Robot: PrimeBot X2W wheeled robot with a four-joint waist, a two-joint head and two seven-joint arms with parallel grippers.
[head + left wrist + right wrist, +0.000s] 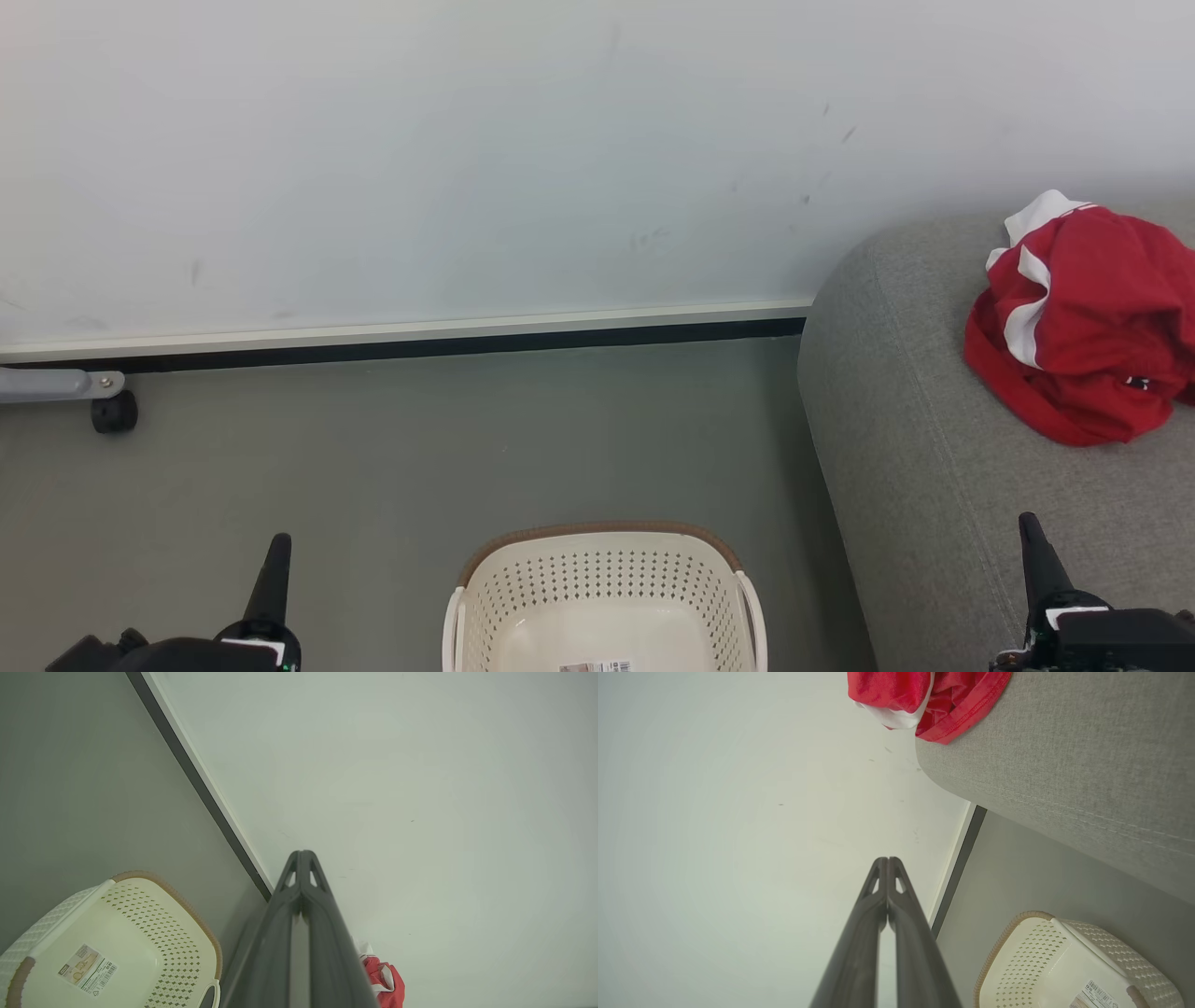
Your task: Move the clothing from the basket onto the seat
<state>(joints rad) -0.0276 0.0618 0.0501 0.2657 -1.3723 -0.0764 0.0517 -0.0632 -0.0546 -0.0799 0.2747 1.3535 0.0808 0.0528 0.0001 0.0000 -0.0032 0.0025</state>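
- Head view: a crumpled heap of red clothing with white trim lies on top of the grey fabric seat at the right, near the seat's rounded far end.
- The cream perforated basket with its brown rim stands on the grey floor at the bottom centre, just beside the seat and well apart from the clothing.
- The left gripper rises at the lower left over the floor. The right gripper rises at the lower right over the seat. Each shows as a single dark spike.
- A pale wall with a dark baseboard runs behind. A small black caster sits at the far left.
- Left wrist view: the left gripper's two fingers are pressed together at their tips, with nothing between them. The basket lies to their lower left, a printed label on its floor. A scrap of red and white cloth peeks out beside the fingers, too hidden to say which garment it is.
- Right wrist view: the right gripper's fingers likewise meet at the tips, gripping nothing. The clothing rests on the seat at the top edge, with the basket at the lower right on the floor below the seat.
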